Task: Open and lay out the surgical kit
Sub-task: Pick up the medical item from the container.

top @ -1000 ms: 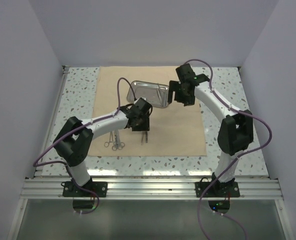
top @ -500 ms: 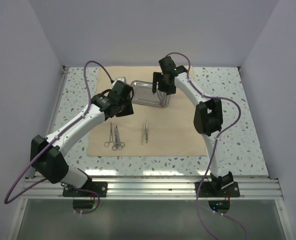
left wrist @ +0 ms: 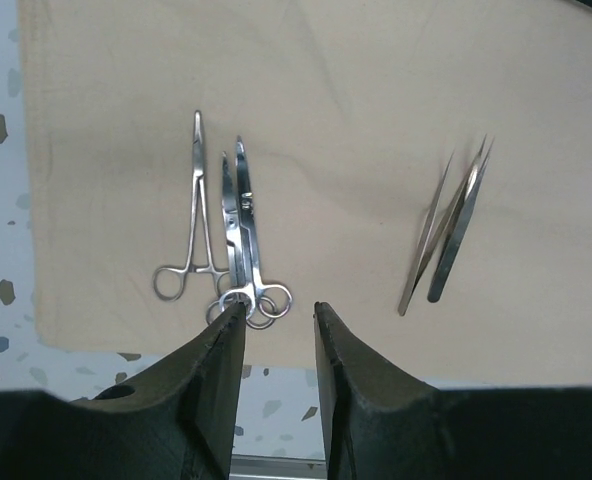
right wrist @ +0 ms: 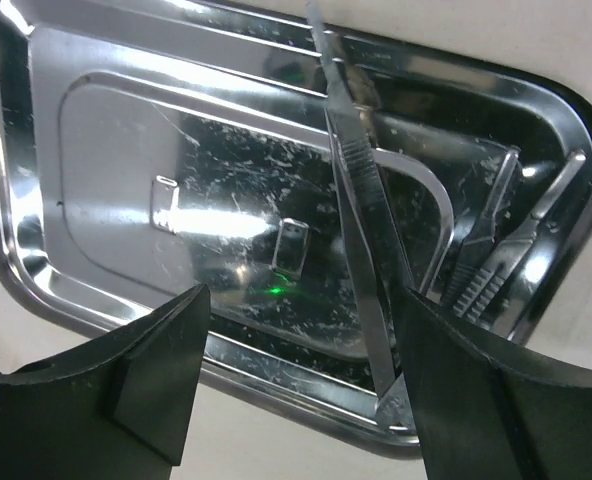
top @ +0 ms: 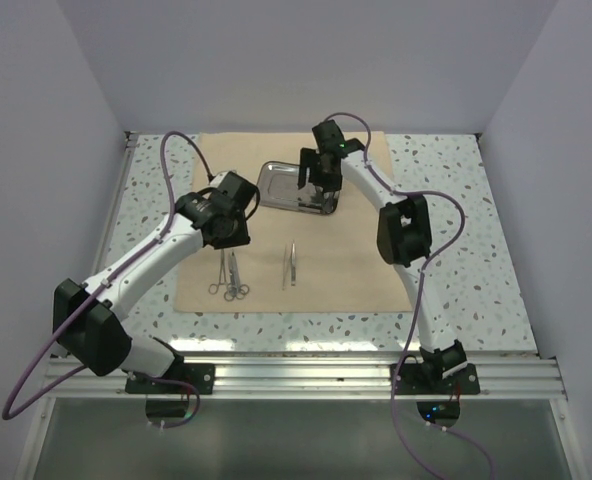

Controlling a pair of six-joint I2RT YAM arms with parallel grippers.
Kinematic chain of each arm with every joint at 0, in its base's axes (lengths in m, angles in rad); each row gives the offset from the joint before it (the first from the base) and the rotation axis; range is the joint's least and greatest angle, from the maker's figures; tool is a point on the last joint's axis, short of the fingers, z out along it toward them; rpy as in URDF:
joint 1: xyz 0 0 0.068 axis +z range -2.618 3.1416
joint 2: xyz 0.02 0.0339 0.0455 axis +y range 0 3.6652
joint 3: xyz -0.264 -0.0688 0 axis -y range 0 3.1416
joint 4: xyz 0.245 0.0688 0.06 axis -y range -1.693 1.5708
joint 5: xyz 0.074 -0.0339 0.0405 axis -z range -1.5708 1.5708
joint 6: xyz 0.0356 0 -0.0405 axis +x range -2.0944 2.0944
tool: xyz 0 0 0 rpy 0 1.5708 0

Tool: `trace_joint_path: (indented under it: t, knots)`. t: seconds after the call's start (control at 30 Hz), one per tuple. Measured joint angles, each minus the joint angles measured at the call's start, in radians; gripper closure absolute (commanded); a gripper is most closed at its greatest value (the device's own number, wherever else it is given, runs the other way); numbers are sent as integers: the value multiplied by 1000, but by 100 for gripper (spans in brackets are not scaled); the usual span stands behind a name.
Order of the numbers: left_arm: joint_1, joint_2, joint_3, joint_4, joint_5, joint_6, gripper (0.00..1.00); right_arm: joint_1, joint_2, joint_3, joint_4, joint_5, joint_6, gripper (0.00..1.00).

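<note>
Steel tray [top: 279, 184] sits on the cloth [top: 361, 262]. The right arm stretches over it, gripper [right wrist: 298, 320] fingers wide apart and empty. The left gripper [left wrist: 279, 308], slightly parted, hovers nearer than the tray, above scissors [left wrist: 242, 225]. These and the tweezers [left wrist: 452, 226] point tips toward the tray.

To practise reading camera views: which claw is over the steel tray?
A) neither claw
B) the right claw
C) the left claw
B: the right claw is poised over the steel tray, while the left claw is above the ring-handled instruments on the cloth.
</note>
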Motion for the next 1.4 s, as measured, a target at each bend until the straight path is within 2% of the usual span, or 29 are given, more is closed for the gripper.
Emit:
trace_joint_path:
  t: [0.23, 0.33, 0.43, 0.47, 0.63, 0.73, 0.9, 0.93, 1.0, 1.2, 1.4]
  knots:
    - [9, -5, 0, -42, -31, 0, 63, -1, 34, 37, 61, -8, 21, 25]
    - [14, -5, 0, -49, -39, 0, 63, -1, 41, 40, 82, -12, 25, 28]
    - [17, -5, 0, -50, -46, 0, 63, 1, 43, 40, 88, -4, 24, 35]
    - [18, -5, 0, -50, -47, 0, 63, 1, 43, 39, 89, 3, 23, 40]
    - [23, -5, 0, -51, -49, 0, 63, 5, 37, 6, 116, 35, 18, 51]
    - [23, -5, 0, -53, -49, 0, 64, 5, 29, -16, 134, 43, 15, 61]
    - [23, -6, -2, -63, -50, 0, 63, 5, 27, -28, 148, 58, 14, 87]
    - [24, -9, -6, -63, -50, 0, 63, 5, 27, -29, 149, 58, 16, 95]
    - [24, -14, -13, -70, -50, 0, 64, 6, 27, -29, 150, 56, 16, 100]
    - [28, -28, -25, -72, -50, 0, 64, 8, 26, -26, 147, 50, 16, 100]
    - [28, -38, -25, -71, -49, 0, 64, 9, 8, -29, 114, -22, 17, 100]
